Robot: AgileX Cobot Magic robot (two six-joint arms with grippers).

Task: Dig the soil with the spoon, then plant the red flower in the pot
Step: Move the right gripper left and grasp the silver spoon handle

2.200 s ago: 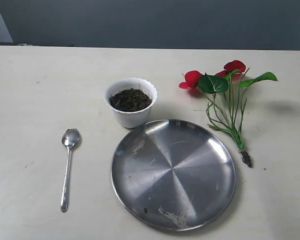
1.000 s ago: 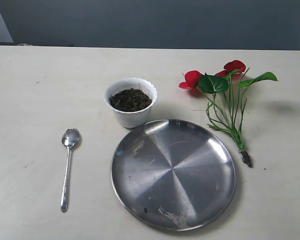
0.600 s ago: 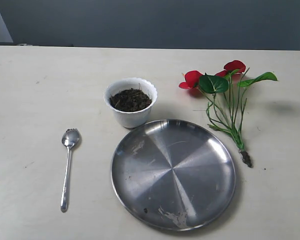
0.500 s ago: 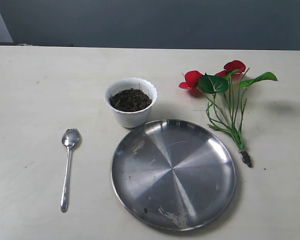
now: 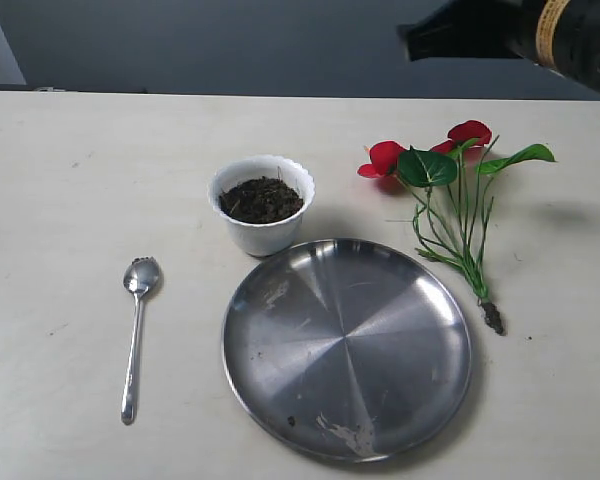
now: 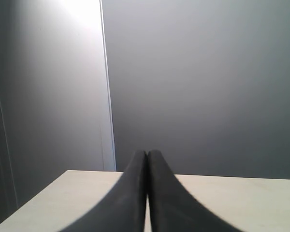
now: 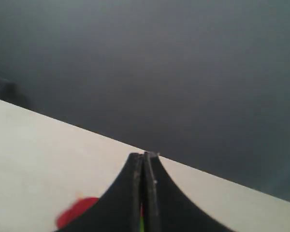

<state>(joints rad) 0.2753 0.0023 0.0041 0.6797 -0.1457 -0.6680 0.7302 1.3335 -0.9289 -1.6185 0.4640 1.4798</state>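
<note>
Left fingers (image 6: 147, 159) pressed together, empty | right fingers (image 7: 144, 162) pressed together, empty

**Open desk on the left, crowding in the middle**

I see bare desk (image 5: 70, 180) all around the spoon (image 5: 135, 330), well apart from everything else. The pot (image 5: 262, 205) sits just beside the steel plate (image 5: 347, 345), leaving almost no gap. The red flower (image 5: 450, 200) lies near the plate's right edge. My right arm (image 5: 540, 30) hangs above the far right corner.
</note>
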